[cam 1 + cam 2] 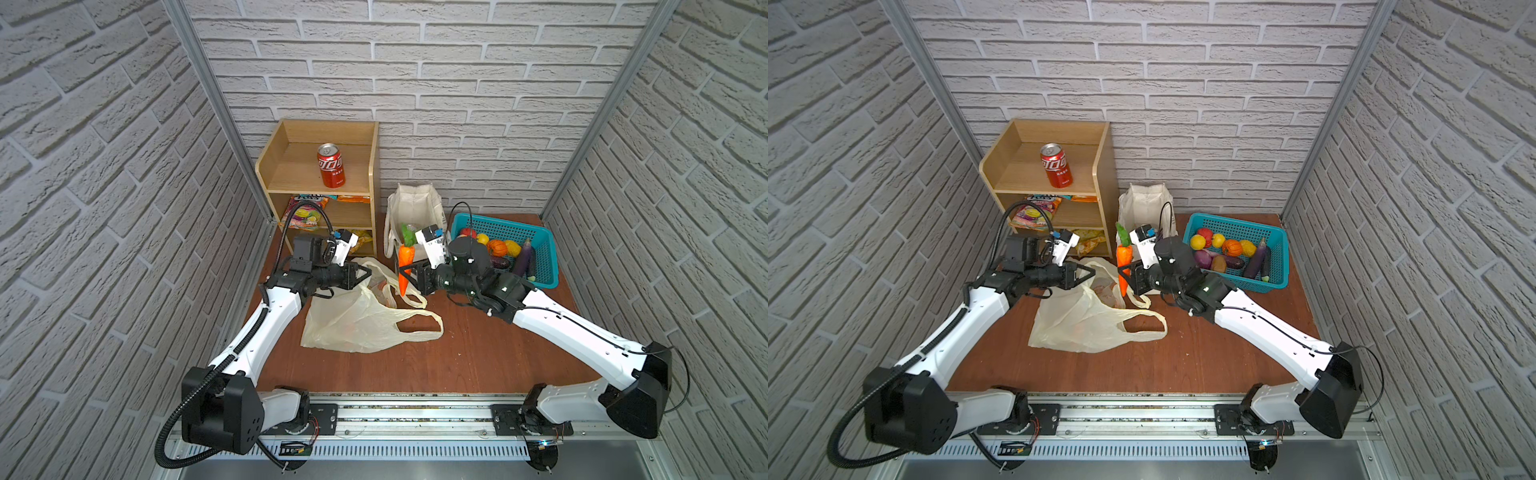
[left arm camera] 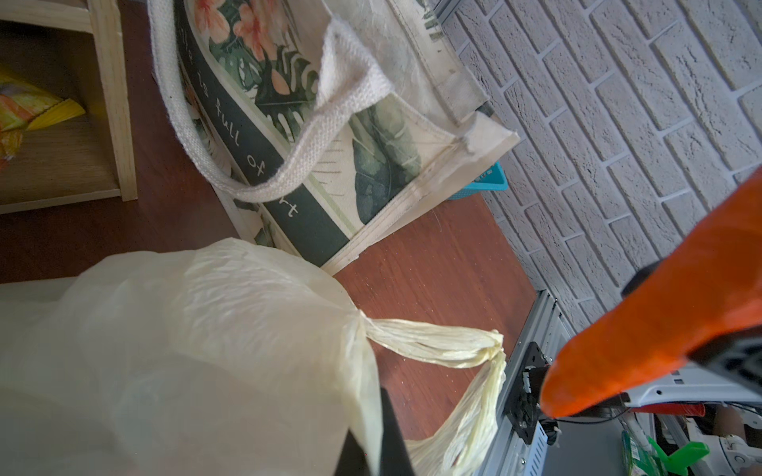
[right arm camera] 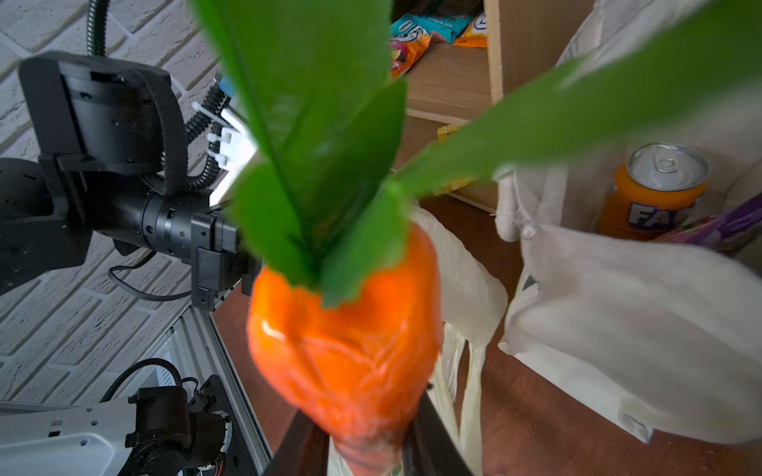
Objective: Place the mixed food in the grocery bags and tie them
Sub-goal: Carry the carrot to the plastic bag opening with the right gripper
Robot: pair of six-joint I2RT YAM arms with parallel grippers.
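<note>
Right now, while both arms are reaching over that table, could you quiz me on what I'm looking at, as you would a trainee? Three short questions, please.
1. True or false: the orange soda can stands inside the cream canvas tote.
2. What does the right gripper hold?
A) a red cola can
B) an orange toy carrot with green leaves
C) a purple toy aubergine
3. Fill in: the left gripper is pinched shut on the ____.

Key
1. True.
2. B.
3. The thin pale-yellow plastic bag.
</note>
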